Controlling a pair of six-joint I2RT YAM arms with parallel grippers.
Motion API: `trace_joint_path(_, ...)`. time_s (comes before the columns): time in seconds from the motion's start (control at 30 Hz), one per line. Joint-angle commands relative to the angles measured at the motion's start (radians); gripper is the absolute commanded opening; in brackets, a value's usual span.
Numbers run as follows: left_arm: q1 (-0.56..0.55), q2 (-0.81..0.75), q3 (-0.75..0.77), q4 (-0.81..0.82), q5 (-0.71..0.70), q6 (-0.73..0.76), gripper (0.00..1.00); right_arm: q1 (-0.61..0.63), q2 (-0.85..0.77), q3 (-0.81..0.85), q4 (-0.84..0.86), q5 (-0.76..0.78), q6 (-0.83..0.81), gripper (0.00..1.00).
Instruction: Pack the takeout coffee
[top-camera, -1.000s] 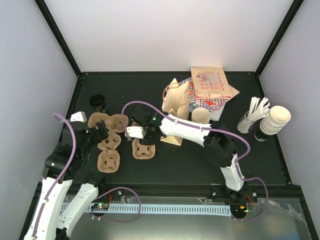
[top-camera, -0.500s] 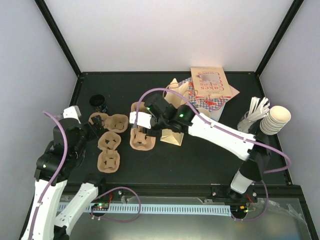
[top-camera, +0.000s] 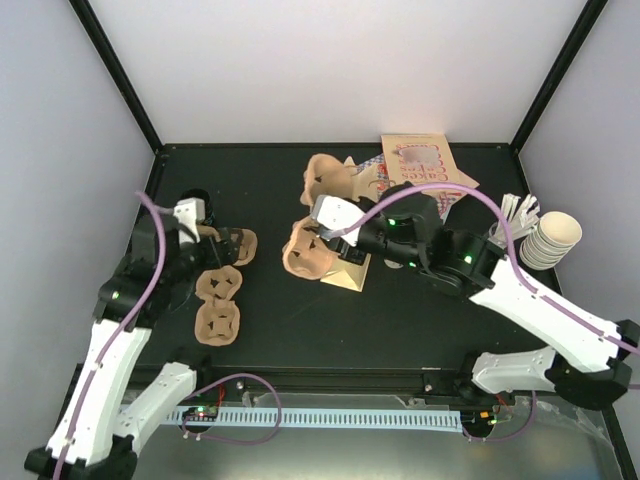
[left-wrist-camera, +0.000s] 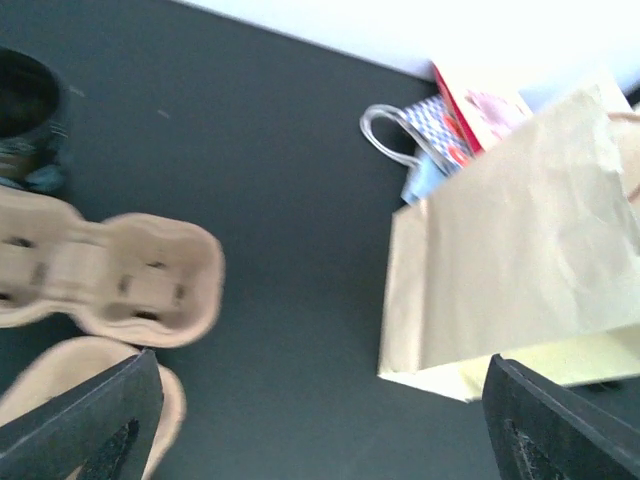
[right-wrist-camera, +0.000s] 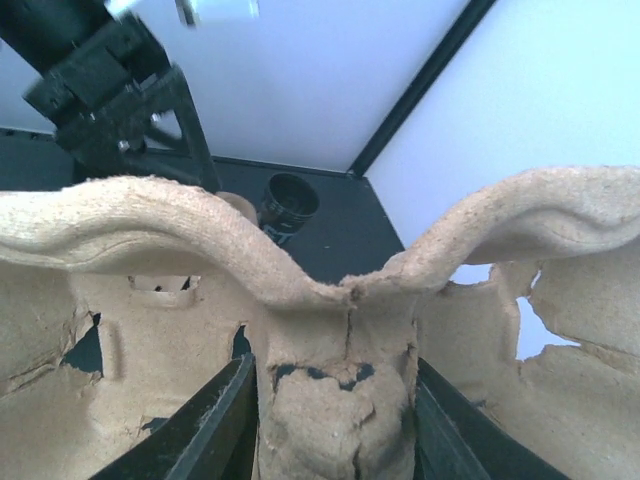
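While the right jaws are clenching a torn cup carrier (top-camera: 305, 252) just beside the paper bag (top-camera: 348, 270) at centre frame and the left jaws are hanging released, the coffee (left-wrist-camera: 24, 118) is sitting at upper left, and the carrier is held up clear of the bag.

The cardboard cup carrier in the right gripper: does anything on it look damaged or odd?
Yes. The cup carrier, pinched at its centre post by the right gripper, looks torn. There are ragged-edged holes in both pockets and dark cracks across the post. Some holes may be factory cut-outs, but their edges look frayed.
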Motion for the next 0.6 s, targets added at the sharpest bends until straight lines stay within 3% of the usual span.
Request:
trace_joint_path(0.0,-0.008,0.121,0.019,0.101,0.246,0.008,0.89,-0.005,-0.096,-0.061,0.065,0.117,0.053,0.41)
trace_joint_path(0.23,-0.141,0.245,0.096,0.21,0.198,-0.008,0.89,-0.005,-0.294,-0.177,0.071,0.187,0.11,0.4)
trace_joint_path(0.43,-0.296,0.392,0.22,0.224,0.103,0.015,0.9,-0.005,-0.419,-0.286,0.074,0.234,0.18,0.4)
trace_joint_path(0.57,-0.344,0.476,0.311,0.214,0.054,0.051,0.93,-0.005,-0.47,-0.334,0.05,0.252,0.206,0.4)
